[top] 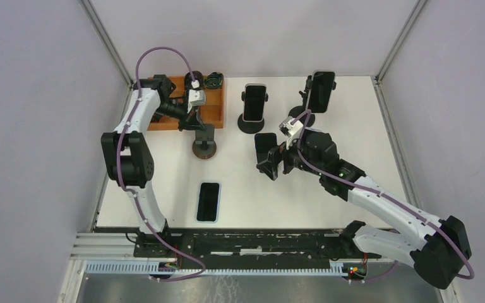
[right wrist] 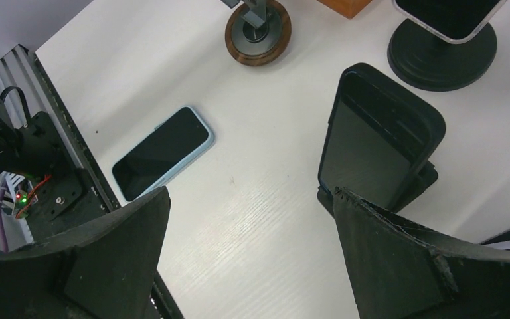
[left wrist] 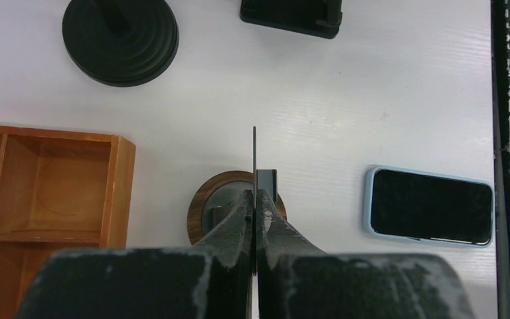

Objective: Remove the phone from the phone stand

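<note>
A black phone point(top: 265, 144) leans in a low black stand point(right wrist: 425, 183) at mid-table; it also shows in the right wrist view point(right wrist: 372, 139). My right gripper point(top: 276, 166) is open just in front of it point(right wrist: 249, 219), with the right fingertip point(right wrist: 372, 226) beside the phone's lower edge and nothing between the jaws. My left gripper point(top: 199, 123) is shut on the thin upright plate point(left wrist: 255, 156) of a wooden-based stand point(top: 204, 147), which holds no phone point(left wrist: 202, 206). A phone in a light blue case point(top: 208, 202) lies flat on the table.
Two more phones stand on black stands at the back, one at the middle point(top: 254, 101) and one at the right point(top: 322, 90). An orange wooden tray point(top: 211, 110) sits at the back left. A black rail point(top: 259, 243) runs along the near edge.
</note>
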`<control>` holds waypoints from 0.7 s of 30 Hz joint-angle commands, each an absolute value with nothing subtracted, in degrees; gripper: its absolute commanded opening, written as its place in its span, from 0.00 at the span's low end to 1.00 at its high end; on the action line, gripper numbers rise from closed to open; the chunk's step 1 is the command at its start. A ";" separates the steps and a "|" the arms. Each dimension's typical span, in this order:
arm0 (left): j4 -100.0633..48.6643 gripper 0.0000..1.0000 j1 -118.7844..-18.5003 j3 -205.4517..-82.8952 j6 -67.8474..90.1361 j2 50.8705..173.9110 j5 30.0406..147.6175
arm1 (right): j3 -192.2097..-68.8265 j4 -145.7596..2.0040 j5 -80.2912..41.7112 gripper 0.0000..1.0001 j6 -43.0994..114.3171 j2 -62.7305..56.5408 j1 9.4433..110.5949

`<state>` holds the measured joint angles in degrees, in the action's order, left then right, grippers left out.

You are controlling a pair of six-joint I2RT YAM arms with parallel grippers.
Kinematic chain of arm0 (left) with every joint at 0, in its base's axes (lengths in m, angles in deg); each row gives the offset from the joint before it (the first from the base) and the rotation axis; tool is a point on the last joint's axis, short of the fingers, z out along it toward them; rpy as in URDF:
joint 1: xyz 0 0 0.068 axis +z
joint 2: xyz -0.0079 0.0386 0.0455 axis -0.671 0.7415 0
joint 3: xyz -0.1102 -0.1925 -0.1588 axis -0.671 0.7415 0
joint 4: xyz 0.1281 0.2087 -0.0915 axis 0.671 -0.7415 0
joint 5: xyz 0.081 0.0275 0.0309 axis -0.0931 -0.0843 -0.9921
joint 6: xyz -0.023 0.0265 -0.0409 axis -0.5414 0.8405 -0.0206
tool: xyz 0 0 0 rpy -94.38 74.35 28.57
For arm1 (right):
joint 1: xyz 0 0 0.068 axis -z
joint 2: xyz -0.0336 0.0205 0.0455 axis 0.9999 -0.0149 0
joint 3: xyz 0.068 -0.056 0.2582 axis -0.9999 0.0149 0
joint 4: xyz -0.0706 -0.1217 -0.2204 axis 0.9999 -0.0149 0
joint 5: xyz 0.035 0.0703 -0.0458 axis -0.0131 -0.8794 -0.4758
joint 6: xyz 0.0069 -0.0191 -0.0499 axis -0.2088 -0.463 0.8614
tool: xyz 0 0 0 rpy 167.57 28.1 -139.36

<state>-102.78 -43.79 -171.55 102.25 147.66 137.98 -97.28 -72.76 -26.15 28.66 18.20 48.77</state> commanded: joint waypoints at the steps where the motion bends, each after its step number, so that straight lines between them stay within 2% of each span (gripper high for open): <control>1: -108.04 0.02 -43.64 -175.08 110.13 150.12 138.49 | -98.19 -71.11 -24.52 0.98 30.44 18.16 49.75; 8: -111.67 0.04 -42.24 -177.00 115.81 152.42 140.50 | -99.19 -73.44 -20.58 0.98 28.37 13.89 50.46; 9: -111.73 0.13 -42.23 -177.00 116.15 152.59 140.17 | -99.03 -73.10 -19.70 0.98 27.83 13.47 50.51; 12: -111.74 0.61 -42.23 -175.90 117.85 152.65 139.44 | -98.83 -73.26 -15.20 0.98 26.76 12.11 50.42; 13: -111.74 0.71 -42.23 -175.64 118.24 152.65 139.55 | -98.91 -73.49 -13.63 0.98 26.50 11.55 50.47; 16: -111.74 0.85 -42.23 -175.92 118.29 152.81 139.72 | -98.59 -72.97 -10.19 0.98 26.08 10.06 50.52; 18: -111.73 0.98 -42.23 -176.67 117.78 152.36 139.65 | -98.23 -71.88 -9.68 0.98 26.05 9.17 50.56; 21: -111.48 1.00 -39.92 -179.06 114.34 151.06 139.92 | -98.26 -70.08 -9.72 0.98 26.81 7.38 50.62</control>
